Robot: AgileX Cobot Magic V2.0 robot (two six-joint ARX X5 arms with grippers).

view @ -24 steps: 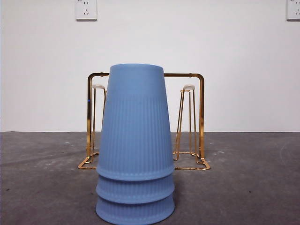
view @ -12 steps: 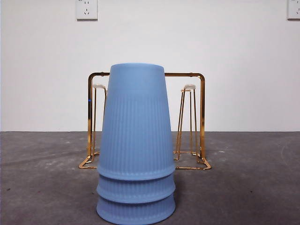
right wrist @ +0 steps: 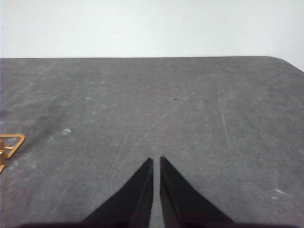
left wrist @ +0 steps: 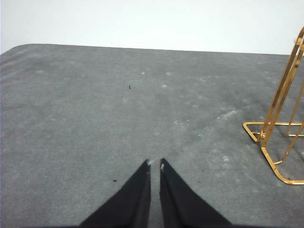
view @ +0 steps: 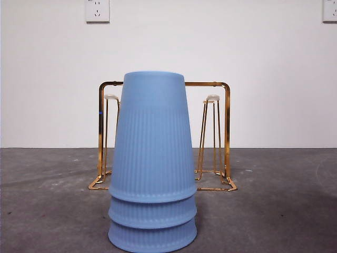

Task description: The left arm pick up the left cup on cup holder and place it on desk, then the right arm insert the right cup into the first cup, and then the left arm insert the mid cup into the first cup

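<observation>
**Three blue cups nested on the desk, both grippers clear**

Desk (view: pixel 274 211): dark grey, matte, scuffed and speckled. It fills both wrist views ahead of the fingers and runs back to a white wall.

Cup stack (view: pixel 152 163): three ribbed blue cups, upside down, one over another. Two lower rims show stepped beneath the outer cup (view: pixel 153 137). The stack stands upright on the desk, in front of the cup holder and hiding its middle. What lies inside the stack cannot be seen. No gripper is near it in the front view.

Cup holder (view: pixel 227 132): gold wire frame with rounded corners, standing on the desk behind the stack. Two pale-tipped pegs show, one either side of the stack, both bare. No cup hangs on any visible peg.

Left gripper (left wrist: pixel 155 164): jaws drawn nearly together, only a thin slit between the tips, nothing held. It is over bare desk; the cup holder's base corner lies off to one side of the fingers, apart from them.

Right gripper (right wrist: pixel 156 160): jaws likewise almost touching, nothing between them, bare desk ahead. A small gold corner of the holder shows well away from the fingertips.
</observation>
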